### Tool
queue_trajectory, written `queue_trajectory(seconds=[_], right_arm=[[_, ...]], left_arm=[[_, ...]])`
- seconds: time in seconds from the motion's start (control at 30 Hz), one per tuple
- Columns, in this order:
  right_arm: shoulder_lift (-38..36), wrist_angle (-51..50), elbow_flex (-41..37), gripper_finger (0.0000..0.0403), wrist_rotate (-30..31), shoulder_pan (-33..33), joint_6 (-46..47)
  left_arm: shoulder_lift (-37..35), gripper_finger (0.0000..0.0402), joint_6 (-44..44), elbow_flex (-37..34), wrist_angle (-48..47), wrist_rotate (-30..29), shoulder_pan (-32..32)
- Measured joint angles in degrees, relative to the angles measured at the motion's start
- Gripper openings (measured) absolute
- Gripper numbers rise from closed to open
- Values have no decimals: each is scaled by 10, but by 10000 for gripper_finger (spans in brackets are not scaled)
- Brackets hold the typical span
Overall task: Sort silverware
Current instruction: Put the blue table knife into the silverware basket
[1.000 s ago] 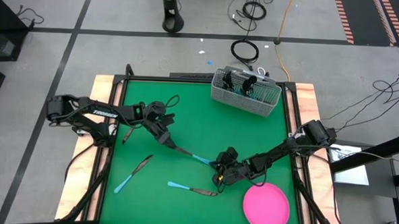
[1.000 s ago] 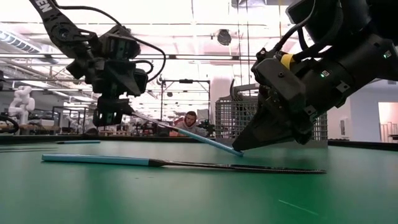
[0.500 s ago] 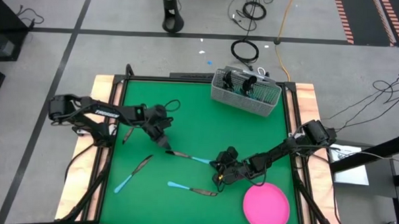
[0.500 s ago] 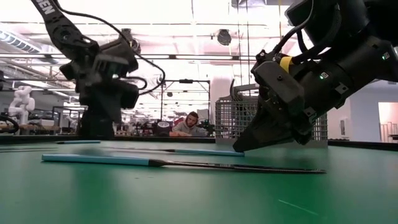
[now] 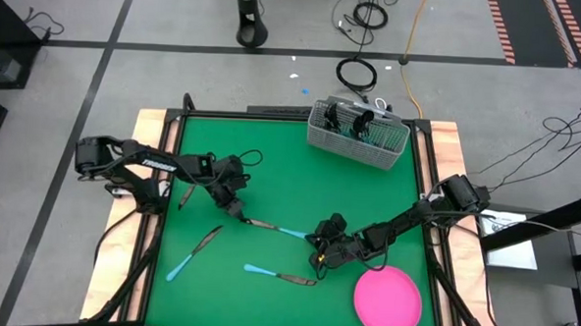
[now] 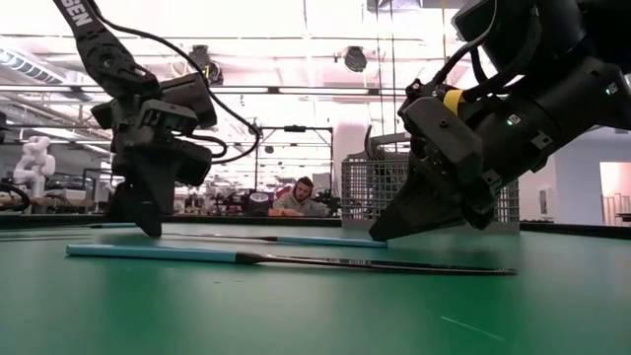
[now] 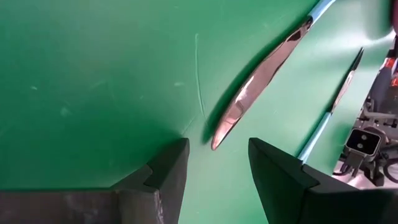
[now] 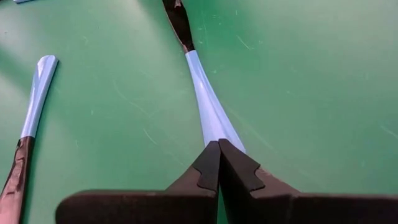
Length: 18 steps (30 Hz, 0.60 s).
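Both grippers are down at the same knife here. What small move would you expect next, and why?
Probably the left gripper moves in on the blade: the right gripper's fingers are shut on each other over the blue handle end, with nothing between them. The left gripper is open, its fingers straddling the blade tip without touching, so nothing there holds the knife.

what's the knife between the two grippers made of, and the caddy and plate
Knife: blade looks like dark polished metal, mirroring light in the left wrist view; handle a matte light blue, probably plastic. Caddy: grey wire mesh, see-through grid, likely metal. Plate: solid pink, smooth and even, probably plastic, though the look leaves that open.
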Motion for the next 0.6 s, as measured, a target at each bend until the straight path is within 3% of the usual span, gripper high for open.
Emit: queue_trajectory(seconds=[0.23, 0.6], right_arm=[[0, 0, 0, 0, 0, 0, 0], [0, 0, 0, 0, -1, -1, -7]], left_arm=[[1, 175, -28, -1, -9, 25, -5], [1, 175, -49, -2, 13, 7, -24]])
